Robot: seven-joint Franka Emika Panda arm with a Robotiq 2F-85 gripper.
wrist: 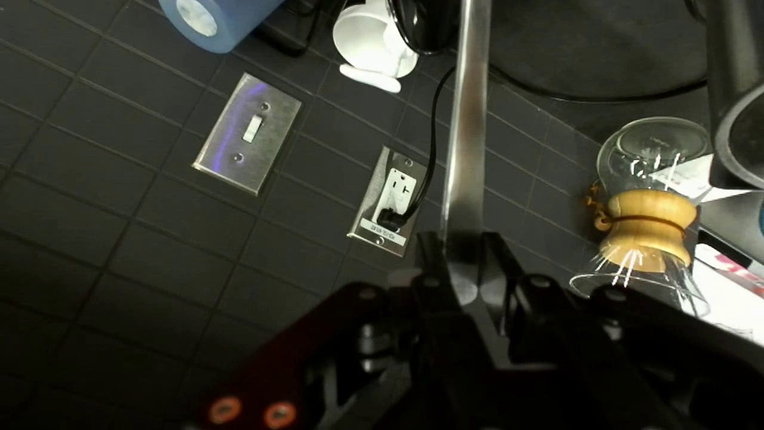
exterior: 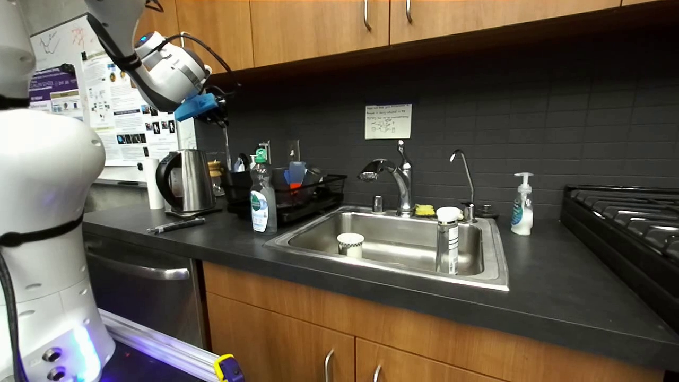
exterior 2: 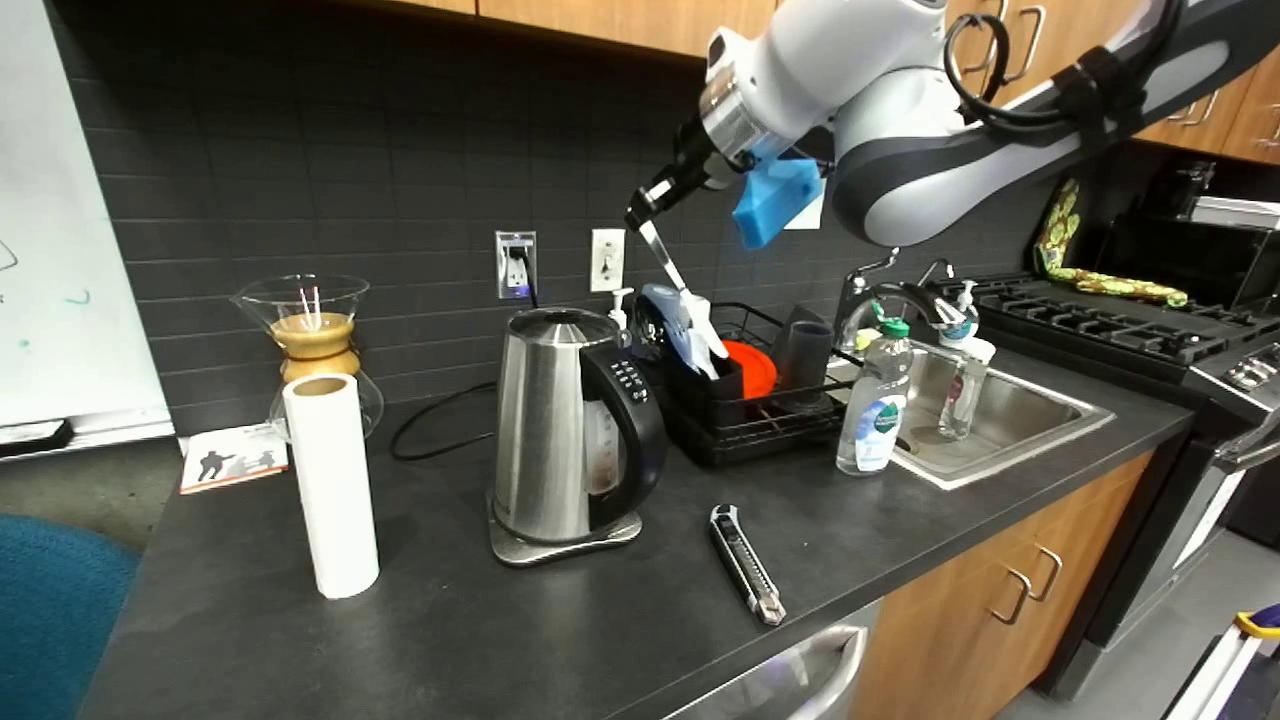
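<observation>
My gripper (wrist: 461,242) is shut on a long flat metal utensil (wrist: 470,119), gripping it near one end, as the wrist view shows. In an exterior view the utensil (exterior 2: 662,256) slants down from the gripper (exterior 2: 640,212) toward the utensil holder of the black dish rack (exterior 2: 715,445). Its lower part meets or overlaps a white piece (exterior 2: 703,325) there; I cannot tell whether they are one object. Another exterior view has the utensil (exterior: 227,148) hanging nearly upright beneath the gripper (exterior: 223,123), its lower end hidden among the rack's contents.
A steel kettle (exterior 2: 545,430) stands close in front of the rack, with a glass coffee maker (exterior 2: 318,345) and white roll (exterior 2: 333,490) beside it. A dish soap bottle (exterior: 263,196), box cutter (exterior 2: 745,565) and sink (exterior: 392,239) lie nearby. Wooden cabinets (exterior: 318,24) hang above.
</observation>
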